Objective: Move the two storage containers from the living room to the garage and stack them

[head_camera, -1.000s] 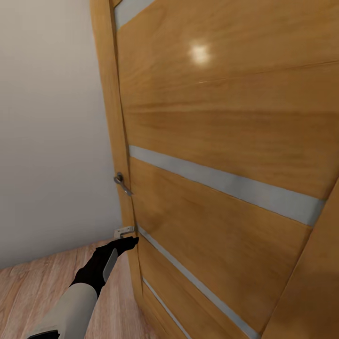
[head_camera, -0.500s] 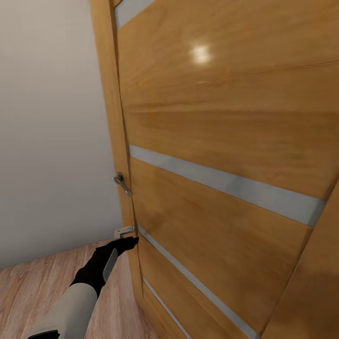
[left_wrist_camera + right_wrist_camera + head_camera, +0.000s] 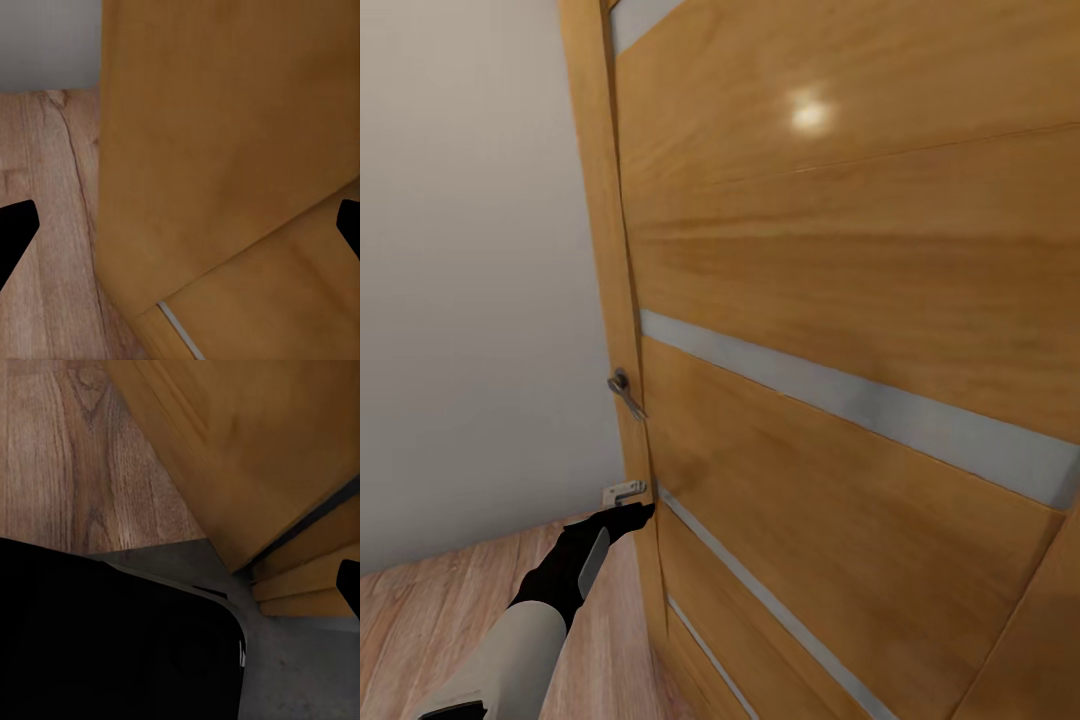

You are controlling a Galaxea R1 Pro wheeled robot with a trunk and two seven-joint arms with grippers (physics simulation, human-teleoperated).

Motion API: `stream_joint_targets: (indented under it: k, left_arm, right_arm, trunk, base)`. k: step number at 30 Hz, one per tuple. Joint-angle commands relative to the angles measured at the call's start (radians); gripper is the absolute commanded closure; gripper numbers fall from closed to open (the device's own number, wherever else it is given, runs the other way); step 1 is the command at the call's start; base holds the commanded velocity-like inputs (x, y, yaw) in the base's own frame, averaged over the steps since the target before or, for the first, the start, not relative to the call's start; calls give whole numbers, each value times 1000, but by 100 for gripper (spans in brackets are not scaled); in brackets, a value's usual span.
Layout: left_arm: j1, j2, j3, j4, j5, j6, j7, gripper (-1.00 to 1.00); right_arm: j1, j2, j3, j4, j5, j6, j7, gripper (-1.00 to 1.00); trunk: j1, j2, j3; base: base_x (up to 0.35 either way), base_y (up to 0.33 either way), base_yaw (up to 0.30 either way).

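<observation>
A wide honey-coloured wooden door with pale grey horizontal strips takes up the centre and right of the head view, its edge running down the frame just left of centre, with a plain white-grey wall at the left and light wood plank flooring at the lower left. The right wrist view adds something the head view lacks: beyond the plank flooring and the bottom edge of the door, a strip of dark grey concrete floor lies at the lower right of that frame, beside a large black shape that cannot be identified. The left wrist view gives the door panel close up across its centre and right, planks at the left. In the head view the left arm rises from the lower left corner, white forearm then black wrist, reaching out to the door edge low down, below a small metal lever handle and just under a small metal fitting. The left tool sits at the door edge; in the left wrist view its dark fingertips stand wide apart at opposite sides of the frame. Whether the right tool is apart or together cannot be told.
</observation>
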Motion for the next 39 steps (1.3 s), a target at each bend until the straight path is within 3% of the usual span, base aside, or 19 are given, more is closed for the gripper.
stream_joint_targets:
  k: [1, 39]
  left_arm:
    - [-1, -2, 7, -2, 4, 7, -6, -100]
    - [-1, -2, 7, -2, 4, 7, -6, -100]
  right_arm:
    - [0, 0, 0, 1, 0, -4, 6, -100]
    - [0, 0, 9, 0, 9, 2, 13, -100]
  trunk:
    - [0, -1, -1]
    - [0, -1, -1]
  base:
    - [0, 0, 0]
    - [0, 0, 0]
